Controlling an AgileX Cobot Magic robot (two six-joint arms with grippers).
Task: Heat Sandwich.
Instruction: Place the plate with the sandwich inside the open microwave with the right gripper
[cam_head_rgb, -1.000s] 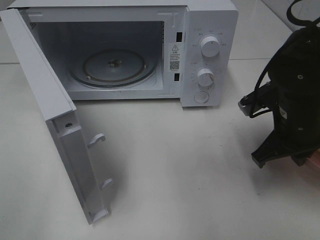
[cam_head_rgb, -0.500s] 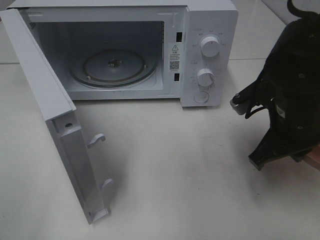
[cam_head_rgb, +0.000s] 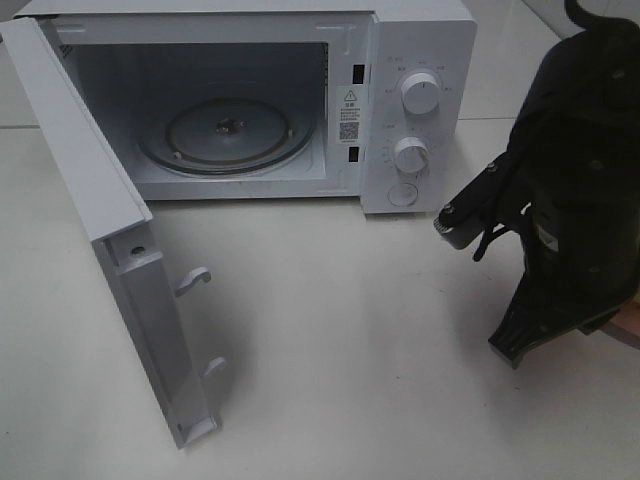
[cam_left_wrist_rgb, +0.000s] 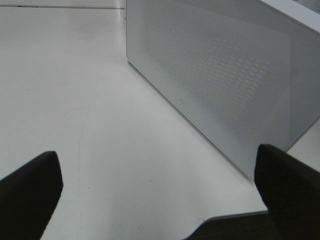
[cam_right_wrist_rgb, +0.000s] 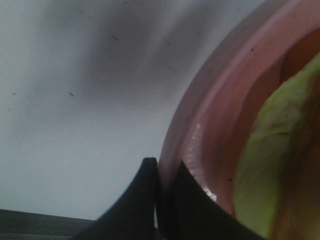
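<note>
At far right: right gripper (cam_right_wrist_rgb: 164, 167) clamped on pink plate (cam_right_wrist_rgb: 210, 115) rim, sandwich (cam_right_wrist_rgb: 270, 150) on it | open microwave (cam_head_rgb: 420, 50) lies leftward, well apart | left gripper (cam_left_wrist_rgb: 157, 170) open, empty, beside door (cam_left_wrist_rgb: 215, 75)

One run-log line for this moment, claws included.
microwave door: open | turntable: bare | left claw: open, by door | right claw: shut on pink plate rim | sandwich: on plate

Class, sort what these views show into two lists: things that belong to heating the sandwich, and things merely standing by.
Belongs to the job: sandwich; pink plate holding it; right gripper, shut on the plate's rim; microwave, its door open; glass turntable.
Standing by: left gripper, open beside the door; white table.
</note>
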